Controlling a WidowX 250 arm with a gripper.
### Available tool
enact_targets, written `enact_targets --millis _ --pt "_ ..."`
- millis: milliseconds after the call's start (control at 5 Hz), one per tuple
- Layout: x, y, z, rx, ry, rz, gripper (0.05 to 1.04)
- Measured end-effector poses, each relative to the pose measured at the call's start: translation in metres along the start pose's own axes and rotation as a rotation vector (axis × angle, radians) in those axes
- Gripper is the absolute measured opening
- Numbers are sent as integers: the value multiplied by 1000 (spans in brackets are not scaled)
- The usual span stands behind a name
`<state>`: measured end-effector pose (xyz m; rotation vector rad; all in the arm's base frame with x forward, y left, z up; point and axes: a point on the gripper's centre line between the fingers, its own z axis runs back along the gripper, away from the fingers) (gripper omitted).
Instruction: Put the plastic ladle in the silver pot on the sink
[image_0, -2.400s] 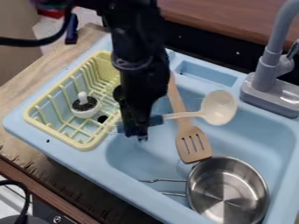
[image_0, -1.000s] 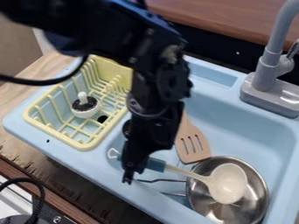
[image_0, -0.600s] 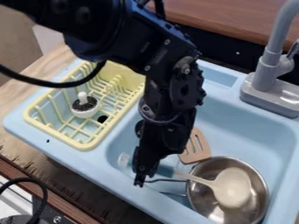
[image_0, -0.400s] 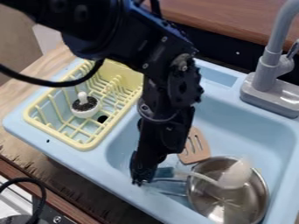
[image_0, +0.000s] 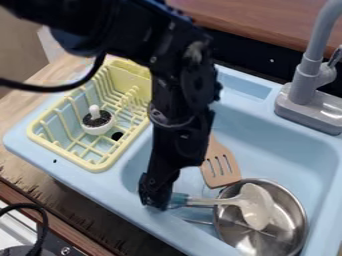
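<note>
From my station, I see the gripper (image_0: 155, 204) low at the front side of the sink (image_0: 287, 145), to the left of the pot in the camera view. I cannot tell whether it is grasping the plastic ladle (image_0: 256, 209) or has released it; the blue grip of the handle meets the dark tip there, and the arm covers the contact. From this tip the ladle goes out to the right, its long axis lying almost level across the view, handle at the left and bowl at the right. The bowl is above or within the mouth of the silver pot (image_0: 292, 216), and the neck crosses the left part of the rim. Whether the bowl rests on the metal, I cannot say. The wooden spatula (image_0: 220, 167) lies just beyond, with its slotted blade near the rim of the pot. So I judge that the task is close to its end, and the direction is what matters: if I have the handle, I should advance along its own line, rightward and slightly toward the bottom of the view, then lower and let go. If I pull leftward while it is caught, the bowl could slide out over the rim.
</note>
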<state>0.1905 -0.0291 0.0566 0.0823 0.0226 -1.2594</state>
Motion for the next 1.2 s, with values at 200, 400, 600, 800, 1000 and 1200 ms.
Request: enact_targets --millis 200,400,600,800,1000,1200 --pt "0 10 10 -6 -15 48 999" --pt "1 21 17 33 -27 125 999" --pt "3 33 13 61 -24 192 999" --pt "7 52 2 72 -30 303 999" --pt "14 68 7 41 -93 436 999" --pt "20 80 17 28 -175 568 999"
